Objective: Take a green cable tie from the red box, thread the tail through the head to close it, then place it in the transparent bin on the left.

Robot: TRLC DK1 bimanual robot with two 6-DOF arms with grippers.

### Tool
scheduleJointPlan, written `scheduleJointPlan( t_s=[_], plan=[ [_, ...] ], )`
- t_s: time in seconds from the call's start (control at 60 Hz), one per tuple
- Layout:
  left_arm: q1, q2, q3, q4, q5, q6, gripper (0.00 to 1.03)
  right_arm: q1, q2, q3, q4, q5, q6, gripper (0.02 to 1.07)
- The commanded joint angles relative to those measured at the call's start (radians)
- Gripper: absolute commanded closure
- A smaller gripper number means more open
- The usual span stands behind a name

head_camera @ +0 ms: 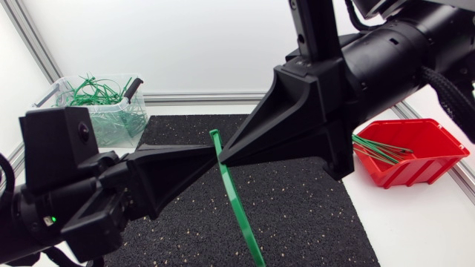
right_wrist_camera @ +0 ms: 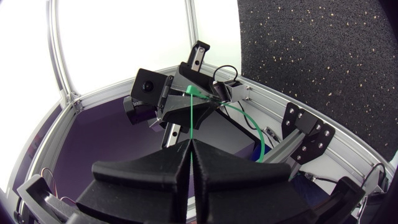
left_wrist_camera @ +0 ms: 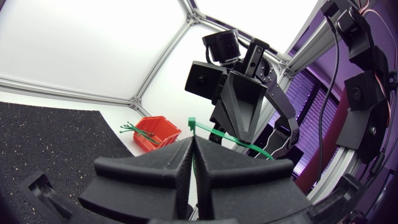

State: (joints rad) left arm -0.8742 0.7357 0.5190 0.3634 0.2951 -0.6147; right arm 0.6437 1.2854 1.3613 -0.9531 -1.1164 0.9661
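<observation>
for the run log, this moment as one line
left gripper shut on cable tie | right gripper shut on same tie | loop hanging down | not yet in transparent bin

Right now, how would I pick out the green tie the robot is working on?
Over the black mat mid-table, the left gripper and right gripper meet tip to tip. Both pinch one green cable tie, its long strap curving in a loop between them. Unlike the loose ties in the red box or the bundle in the clear bin, it is held alone in the air.
</observation>
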Motion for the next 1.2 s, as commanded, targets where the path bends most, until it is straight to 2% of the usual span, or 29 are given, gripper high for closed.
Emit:
scheduleJointPlan(
  t_s=[0.0,0.2,0.533,1.017,1.183],
  plan=[
    [-0.032,-0.016,0.026,0.003,-0.025,0.044,1.00,-0.009,0.022,-0.018,0.007,-0.008,0.026,1.02],
    [-0.098,0.002,0.032,0.016,-0.099,0.125,1.00,-0.007,0.038,-0.001,0.007,-0.010,0.029,1.02],
    [-0.121,0.008,0.038,0.045,-0.168,0.234,1.00,-0.035,0.046,-0.007,0.001,-0.010,0.029,1.02],
    [-0.164,-0.012,0.032,0.039,-0.198,0.250,1.00,-0.059,0.049,0.002,-0.001,-0.010,0.031,1.01],
    [-0.200,-0.016,0.035,0.032,-0.217,0.257,1.00,-0.055,0.074,0.010,-0.007,-0.010,0.031,1.02]
  ],
)
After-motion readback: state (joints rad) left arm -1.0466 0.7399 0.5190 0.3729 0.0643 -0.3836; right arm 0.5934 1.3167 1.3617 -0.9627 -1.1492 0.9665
